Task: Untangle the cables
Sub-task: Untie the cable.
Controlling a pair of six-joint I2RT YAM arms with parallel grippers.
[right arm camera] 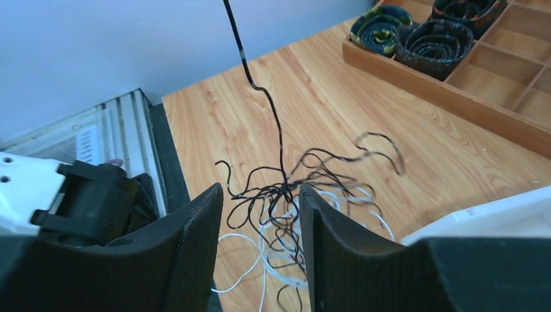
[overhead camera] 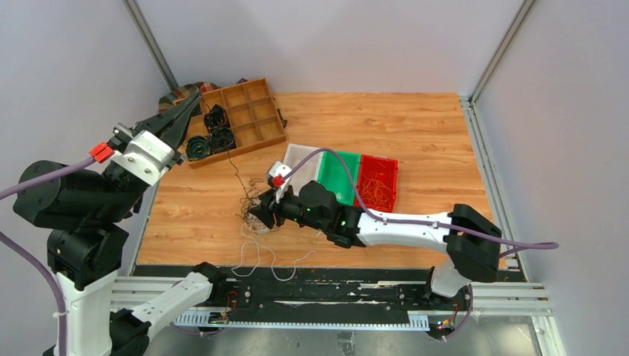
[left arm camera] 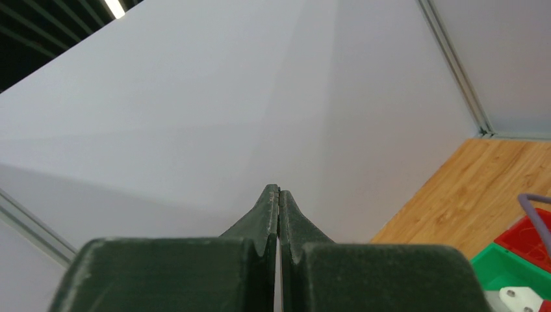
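Black cables hang in a knot above white ones on the wooden table [overhead camera: 415, 126], near its front edge and left of centre. The white loops trail toward me, from under the dark clump. I have the right gripper [overhead camera: 260, 216] [right arm camera: 260, 201] at that knot, well above the table, with its jaws partly apart. From the wrist view I see black strands running through the gap, and I cannot tell whether either pad touches them. One black strand leaves the tangle and runs up to the left gripper, past the wooden tray [overhead camera: 245, 148] at the back left. Three black coiled rolls [overhead camera: 211, 137] sit in that tray's left compartments.

The left gripper [overhead camera: 194, 98] [left arm camera: 279, 190] is raised well off the table on the left, pointing toward the tray. Its jaws are pressed tight together, and the wrist camera looks mostly at the wall.

Orange strands [overhead camera: 377, 194] rest in the red bin [overhead camera: 380, 159], beside a green bin [overhead camera: 337, 178], right of the knot.
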